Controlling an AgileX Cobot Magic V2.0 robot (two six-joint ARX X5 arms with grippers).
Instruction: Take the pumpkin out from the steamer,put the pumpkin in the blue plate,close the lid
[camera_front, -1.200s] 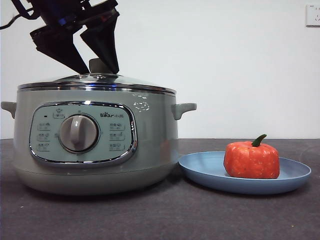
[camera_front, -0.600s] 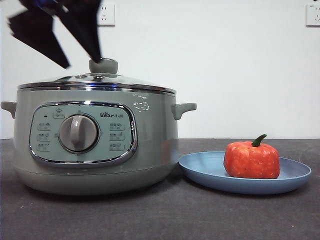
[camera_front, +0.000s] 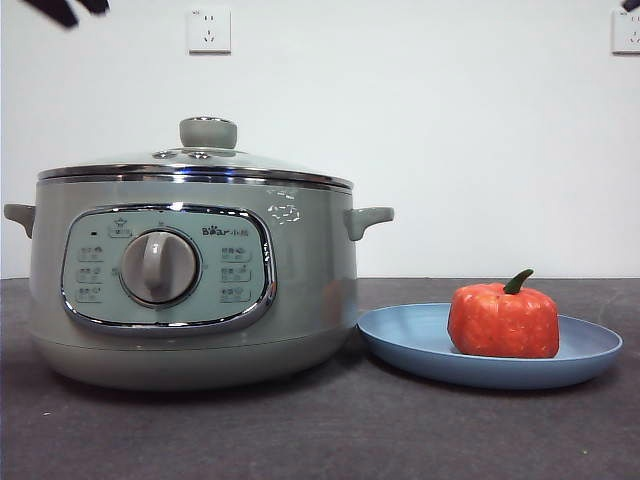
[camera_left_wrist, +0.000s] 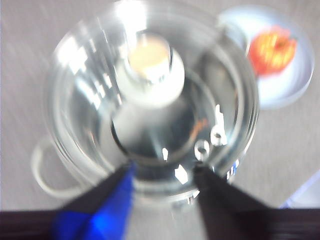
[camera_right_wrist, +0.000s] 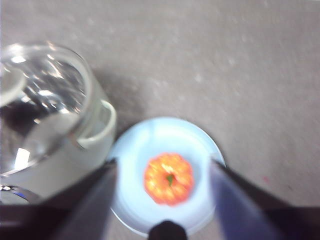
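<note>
The pale green steamer (camera_front: 190, 290) stands on the left of the table with its glass lid (camera_front: 195, 160) seated on the rim. The lid's knob (camera_front: 208, 132) is free. The orange-red pumpkin (camera_front: 503, 320) sits upright in the blue plate (camera_front: 400, 340) to the right of the pot. My left gripper (camera_left_wrist: 165, 185) hangs open high above the lid (camera_left_wrist: 150, 100), holding nothing; only its black tip (camera_front: 65, 10) shows in the front view. High above the pumpkin (camera_right_wrist: 169, 178) and plate (camera_right_wrist: 165, 135), my right gripper (camera_right_wrist: 162, 164) is open and holds nothing.
The steamer's side handle (camera_front: 368, 218) juts toward the plate, with no visible gap between pot and plate. A dark grey tabletop (camera_front: 320, 430) stretches in front. Wall sockets (camera_front: 208, 30) sit on the white wall behind.
My left gripper has risen up and to the left, away from the lid's knob, and is now almost out of the front view. Pot, lid, plate and pumpkin have not moved.
</note>
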